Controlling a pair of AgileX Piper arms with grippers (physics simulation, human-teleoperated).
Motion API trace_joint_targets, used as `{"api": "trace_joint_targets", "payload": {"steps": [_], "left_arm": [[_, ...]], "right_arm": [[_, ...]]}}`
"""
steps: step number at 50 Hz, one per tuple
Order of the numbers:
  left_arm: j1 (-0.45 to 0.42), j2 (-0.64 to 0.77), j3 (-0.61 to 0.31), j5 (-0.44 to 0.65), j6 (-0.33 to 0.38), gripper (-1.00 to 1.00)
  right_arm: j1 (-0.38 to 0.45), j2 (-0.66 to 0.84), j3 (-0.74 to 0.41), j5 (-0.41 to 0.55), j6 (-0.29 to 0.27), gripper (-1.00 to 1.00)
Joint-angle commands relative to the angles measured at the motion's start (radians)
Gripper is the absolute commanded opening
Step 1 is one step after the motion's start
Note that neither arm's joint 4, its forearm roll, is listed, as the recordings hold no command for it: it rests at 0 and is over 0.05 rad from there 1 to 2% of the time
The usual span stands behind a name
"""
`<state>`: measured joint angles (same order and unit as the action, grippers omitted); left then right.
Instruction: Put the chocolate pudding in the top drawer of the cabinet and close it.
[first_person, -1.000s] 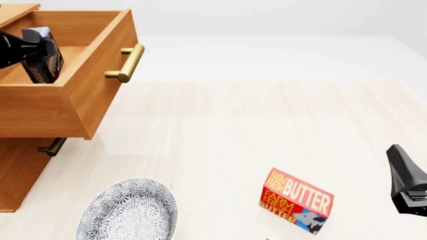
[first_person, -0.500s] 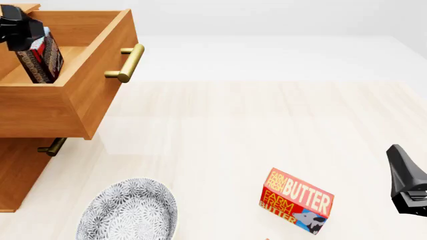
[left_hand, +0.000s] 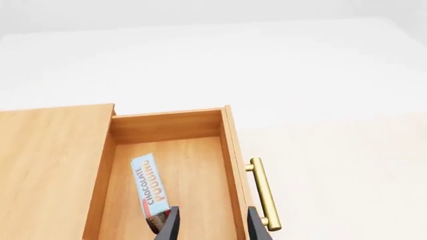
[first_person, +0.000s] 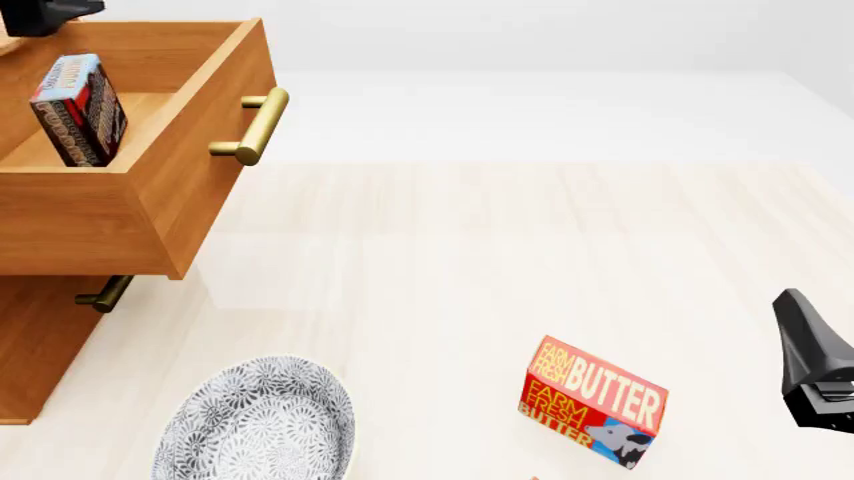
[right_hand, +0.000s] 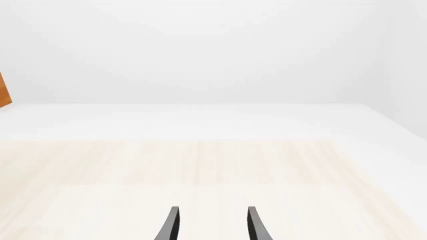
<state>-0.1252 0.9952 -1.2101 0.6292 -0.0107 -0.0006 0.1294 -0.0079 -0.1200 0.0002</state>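
Note:
The chocolate pudding (first_person: 80, 110) (left_hand: 148, 190) stands on edge inside the open top drawer (first_person: 147, 180) of the cabinet (first_person: 34, 340), leaning near the drawer's left side. My left gripper (left_hand: 209, 227) hangs open above the drawer with nothing between its fingers; in the front view only a dark part of it (first_person: 40, 14) shows at the top left corner. The drawer's brass handle (first_person: 251, 127) (left_hand: 264, 194) juts toward the table. My right gripper (right_hand: 210, 225) is open over bare table, far from the cabinet, its body (first_person: 814, 365) at the right edge.
A red "Farm Fresh Butter" box (first_person: 591, 402) lies on the table at the front right. A patterned grey plate (first_person: 256, 425) sits at the front left, below the drawer. The lower drawer's handle (first_person: 104, 294) shows under the open drawer.
My left gripper let go of the pudding and rose up out of the drawer. The pudding stays on edge inside. The right arm has not moved.

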Motion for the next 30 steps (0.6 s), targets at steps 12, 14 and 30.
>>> {"api": "trace_joint_targets", "payload": {"steps": [12,14,30], "left_arm": [[-0.14,0.041,-0.106,0.071,-0.051,1.0],[-0.149,0.047,-0.113,0.072,-0.053,1.0],[-0.244,0.114,-0.189,0.08,-0.112,1.0]], "right_arm": [[0.0,0.0,0.0,0.0,0.0,1.0],[0.0,0.0,0.0,0.0,0.0,1.0],[0.0,0.0,0.0,0.0,0.0,1.0]]}}
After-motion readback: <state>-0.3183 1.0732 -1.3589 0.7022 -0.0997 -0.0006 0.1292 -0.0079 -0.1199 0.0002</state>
